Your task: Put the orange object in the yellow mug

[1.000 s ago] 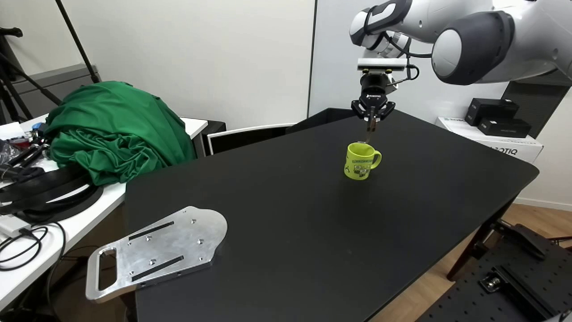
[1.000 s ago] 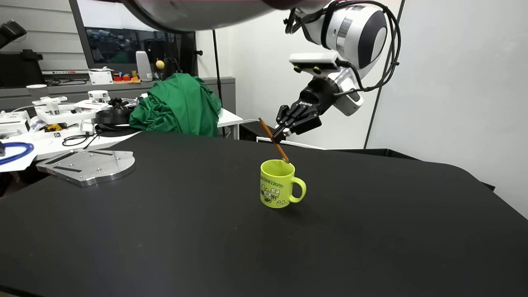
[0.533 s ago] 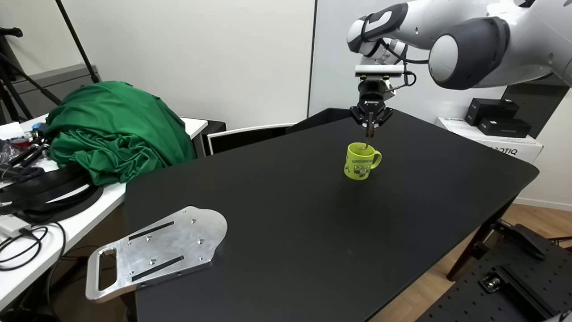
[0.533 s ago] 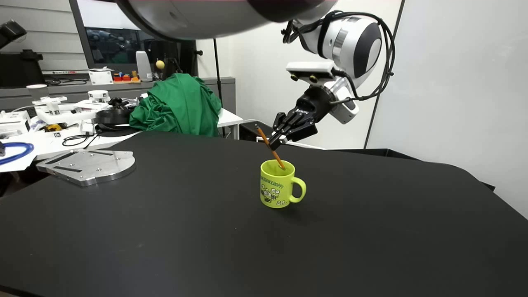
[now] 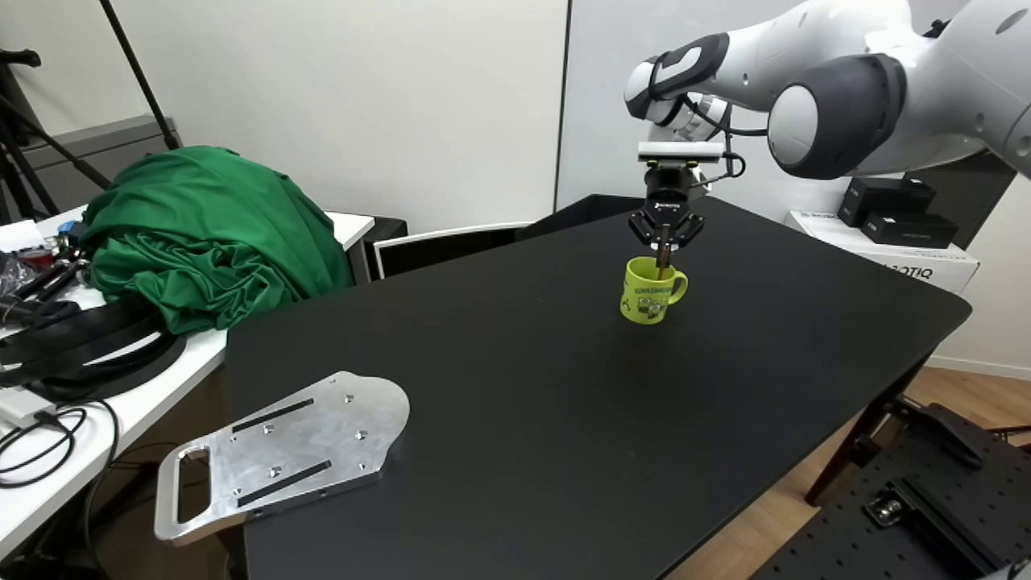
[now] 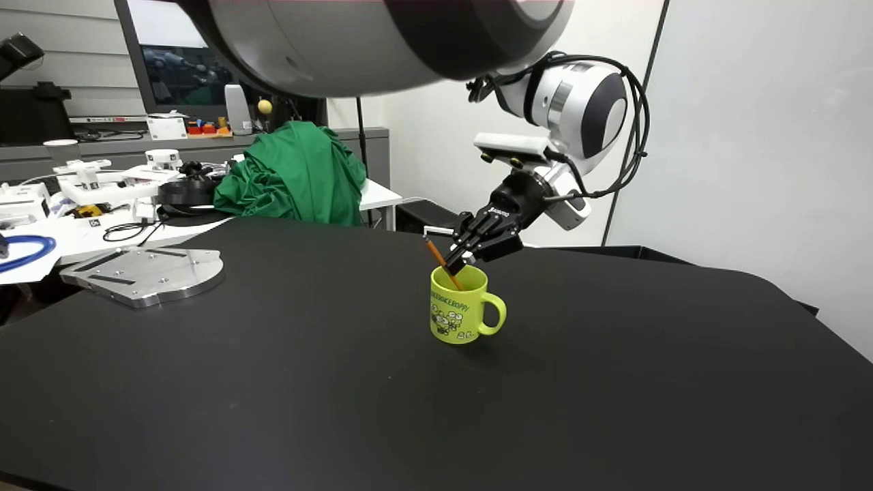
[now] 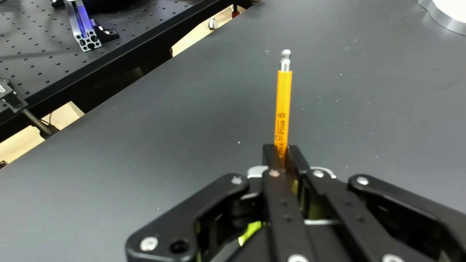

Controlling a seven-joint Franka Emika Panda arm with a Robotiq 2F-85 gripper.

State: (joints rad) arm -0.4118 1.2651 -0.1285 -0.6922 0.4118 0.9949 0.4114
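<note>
Robotiq gripper (image 7: 281,153) clenched: the orange ball-end hex key (image 7: 283,98) is pinched between its fingertips (image 7: 268,154) partway along the shaft, "Plus 5" legible on the sleeve in the wrist view. The key is held tilted, silver ball end up, lower part seen inside the mouth of the yellow mug (image 6: 453,314). Its foot is hidden by the mug wall; contact with the bottom cannot be told. Fingertips placed close by the rim; touching or not, unclear. Mug stood upright on the black table (image 6: 327,389), cartoon figures printed on its side. Farther out, a slotted metal plate (image 5: 314,439) is laid with its handle end overhanging the table edge; beyond it, green cloth (image 5: 209,209) is heaped on a white table (image 5: 165,399).
</note>
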